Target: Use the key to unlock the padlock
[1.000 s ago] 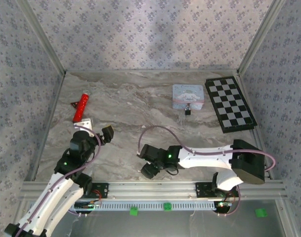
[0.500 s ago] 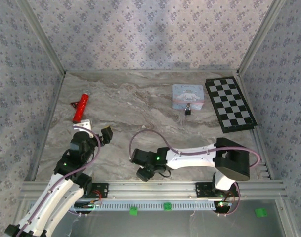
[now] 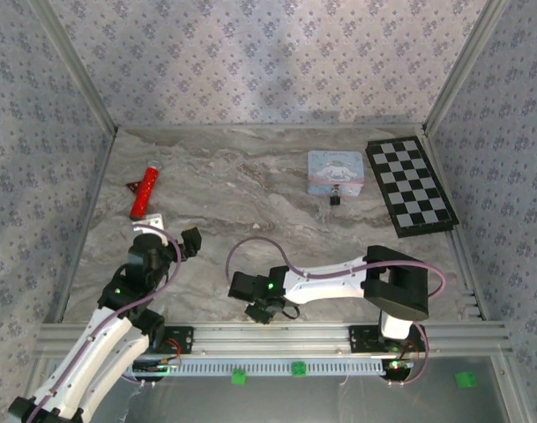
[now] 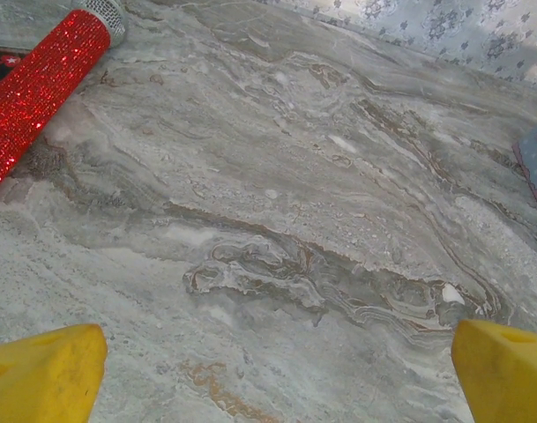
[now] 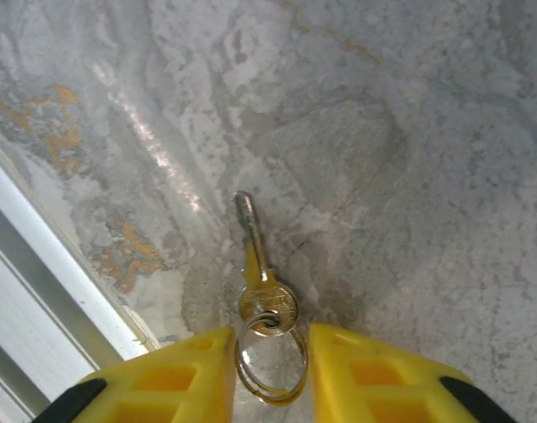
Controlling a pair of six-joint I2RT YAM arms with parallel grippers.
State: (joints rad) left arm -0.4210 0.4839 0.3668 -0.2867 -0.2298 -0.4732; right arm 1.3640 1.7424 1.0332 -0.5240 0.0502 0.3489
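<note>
At the near edge of the marble table [image 3: 250,185], we see the right gripper [image 5: 270,344] with its yellow fingers set narrowly either side of the ring [image 5: 272,398] on the key [image 5: 266,304], though we cannot tell whether they pinch it, the left gripper [image 4: 272,370] spread wide and empty, and the padlock [image 3: 336,199] lying well apart, just before the pale blue tin [image 3: 336,170].

A pale blue cartoon-printed tin box [image 3: 336,167] sits far back on the grey marbled tabletop [image 3: 250,176], with a tiny dark metal padlock [image 3: 335,200] at its near edge and a black-and-white chequered board [image 3: 411,186] to its right. A red glittery cylinder [image 3: 145,190] lies far left. The right end effector [image 3: 261,310] hangs low near the aluminium front rail [image 3: 294,333].
</note>
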